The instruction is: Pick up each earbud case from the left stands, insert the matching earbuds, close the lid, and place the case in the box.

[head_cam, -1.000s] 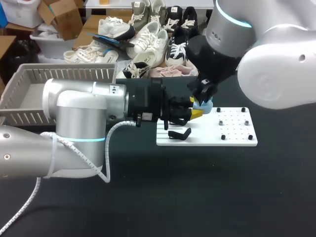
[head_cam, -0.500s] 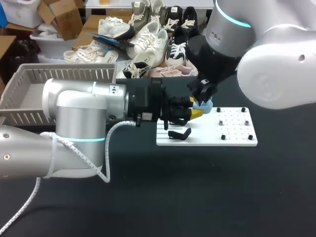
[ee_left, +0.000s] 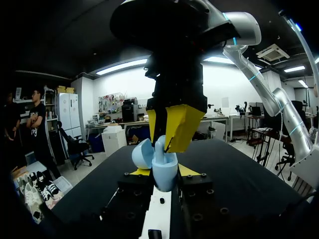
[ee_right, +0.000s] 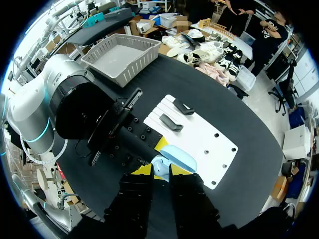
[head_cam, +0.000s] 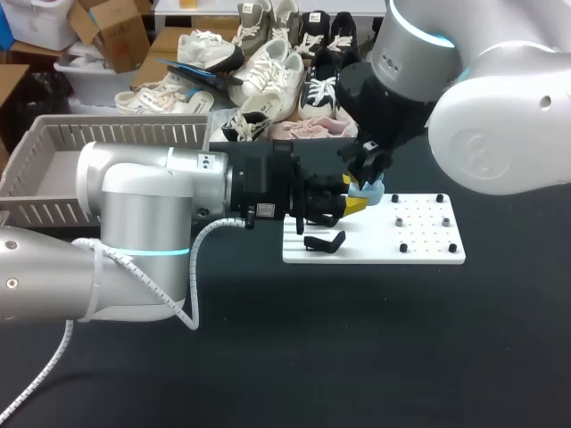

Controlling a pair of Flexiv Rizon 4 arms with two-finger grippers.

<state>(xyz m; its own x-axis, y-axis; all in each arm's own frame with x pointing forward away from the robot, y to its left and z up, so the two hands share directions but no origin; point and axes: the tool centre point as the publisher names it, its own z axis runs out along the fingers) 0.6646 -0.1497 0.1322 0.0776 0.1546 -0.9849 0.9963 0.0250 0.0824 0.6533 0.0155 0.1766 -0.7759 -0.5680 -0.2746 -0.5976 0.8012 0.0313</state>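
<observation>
My left gripper [ee_left: 163, 172] is shut on the body of a light blue earbud case [ee_left: 165, 174], holding it above the white stand board [head_cam: 419, 236]. The case's lid [ee_left: 141, 153] stands open. My right gripper [ee_left: 167, 137] comes down from above, its yellow tips right over the open case. A small light blue earbud [ee_left: 160, 145] shows pinched between them, at the case's mouth. In the right wrist view the case [ee_right: 177, 158] lies just ahead of my right gripper [ee_right: 160, 172]. In the head view both grippers meet at the case [head_cam: 370, 190], over the board's left part.
Two black stands [head_cam: 323, 242] sit on the board's left end, and small black pegs [head_cam: 403, 247] dot its right half. A grey slatted basket [head_cam: 53, 160] stands at the table's back left. Dark tabletop lies in front of the board.
</observation>
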